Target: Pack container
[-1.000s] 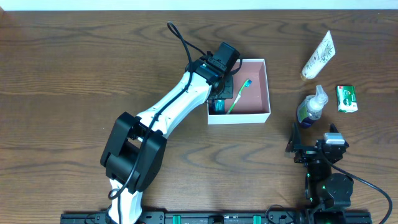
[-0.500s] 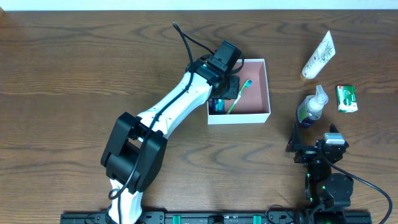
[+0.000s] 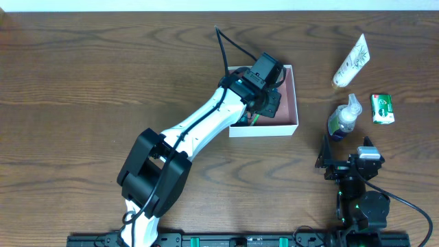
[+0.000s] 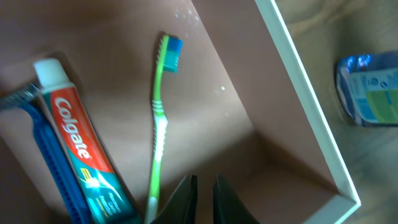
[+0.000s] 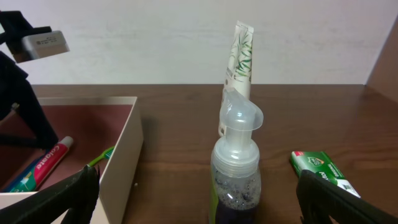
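The container [image 3: 295,96] is a square white box with a dusty pink inside at the table's centre right. It also shows in the left wrist view [image 4: 298,81] and the right wrist view [image 5: 121,155]. In it lie a green toothbrush [image 4: 158,118], a Colgate tube [image 4: 78,146] and a blue razor [image 4: 46,162]. My left gripper [image 3: 269,103] hovers inside the box, just right of the toothbrush handle. In the left wrist view it [image 4: 204,186] is shut and empty. My right gripper [image 3: 350,168] is parked well above the table at the right and wide open, with a pump bottle [image 5: 236,168] ahead of it.
Right of the box stand the pump bottle [image 3: 343,118], a white tube [image 3: 351,60] and a green packet [image 3: 383,108]. A blue and green labelled thing [image 4: 370,90] shows just outside the box wall. The left arm lies across the box's left half.
My left gripper has moved to the right, from the box's left edge to over its middle. The items in the box and the right arm have not moved.
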